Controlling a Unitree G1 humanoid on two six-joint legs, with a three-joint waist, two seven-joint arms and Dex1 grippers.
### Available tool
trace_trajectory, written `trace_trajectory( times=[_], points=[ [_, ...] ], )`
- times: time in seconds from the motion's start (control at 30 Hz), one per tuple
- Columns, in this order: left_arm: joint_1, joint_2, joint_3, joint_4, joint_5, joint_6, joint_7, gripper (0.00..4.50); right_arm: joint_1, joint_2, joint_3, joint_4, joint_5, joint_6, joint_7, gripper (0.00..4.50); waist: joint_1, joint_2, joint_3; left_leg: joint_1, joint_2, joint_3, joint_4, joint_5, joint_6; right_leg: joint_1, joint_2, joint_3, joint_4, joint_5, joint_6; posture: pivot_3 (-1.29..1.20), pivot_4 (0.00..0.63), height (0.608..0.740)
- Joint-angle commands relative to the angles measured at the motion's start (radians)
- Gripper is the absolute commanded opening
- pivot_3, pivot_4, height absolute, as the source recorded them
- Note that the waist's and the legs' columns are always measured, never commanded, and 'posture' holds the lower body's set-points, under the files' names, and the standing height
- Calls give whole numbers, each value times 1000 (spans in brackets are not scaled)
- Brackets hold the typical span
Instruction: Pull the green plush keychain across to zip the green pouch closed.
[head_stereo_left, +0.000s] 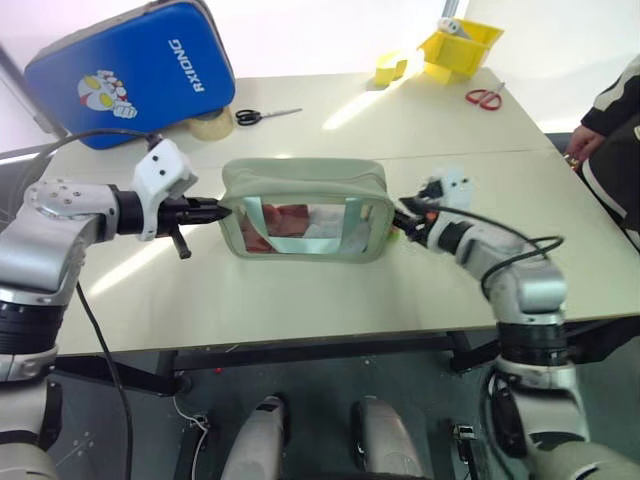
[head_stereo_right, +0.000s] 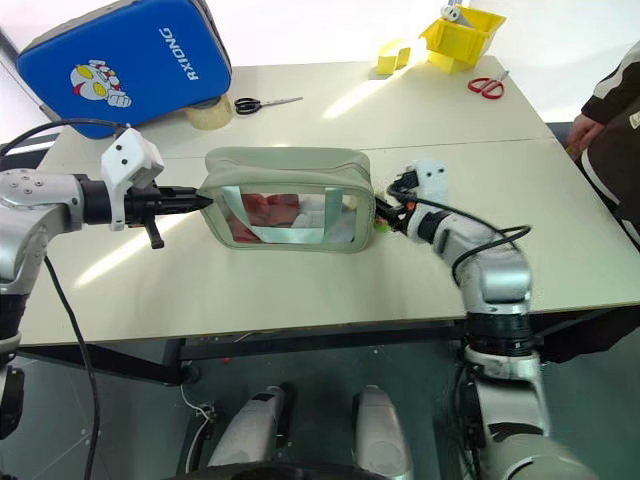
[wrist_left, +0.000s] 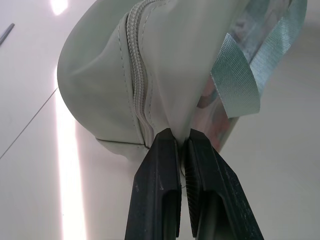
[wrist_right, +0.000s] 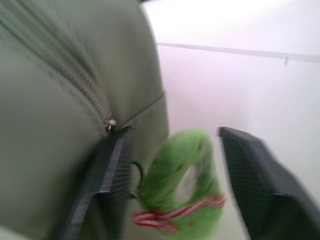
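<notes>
The green pouch (head_stereo_left: 305, 210) is held above the table with its clear window facing me and reddish and white contents showing through. My left gripper (head_stereo_left: 222, 210) is shut on the fabric of the pouch's left end (wrist_left: 165, 75), right beside the zipper seam. My right gripper (wrist_right: 172, 142) is open at the pouch's right end. The green plush keychain (wrist_right: 175, 185) hangs loose between its fingers (wrist_right: 260, 185), dangling from the zipper pull (wrist_right: 110, 123). From the head, the keychain (head_stereo_right: 378, 226) is a small lime spot at the pouch's right corner. The zipper teeth that show are joined.
At the back left stands a big blue hard case (head_stereo_left: 130, 65), with a tape roll (head_stereo_left: 212, 123) and black scissors (head_stereo_left: 265, 115) near it. Yellow bins (head_stereo_left: 460, 45) and red scissors (head_stereo_left: 485, 97) sit at the back right. A person (head_stereo_left: 610, 140) stands at the right edge.
</notes>
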Motion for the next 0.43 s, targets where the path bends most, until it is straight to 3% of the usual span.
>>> trace_trajectory(
  times=[0.03, 0.27, 0.43],
  points=[
    [-6, 13, 28, -4, 10, -22, 2, 0, -82, -142, -4, 23, 42, -40, 178, 4446, 0, 0, 0, 0, 0, 0, 0, 0, 0, 0, 0, 0, 0, 0, 0, 0, 150, 740],
    [-37, 8, 49, 24, -11, -30, -12, 0, -218, -454, 95, 54, 112, -81, 644, 4446, -1, 1, 1, 0, 1, 1, -1, -1, 1, 0, 0, 0, -1, 0, 0, 0, 150, 740],
    [-84, 18, 70, 58, -40, -15, -24, 0, -212, -506, 142, -48, 164, -50, 756, 4446, -2, 1, 1, -1, 1, 1, 0, -1, 1, -1, 0, 0, -1, 0, 0, 0, 150, 740]
  ],
)
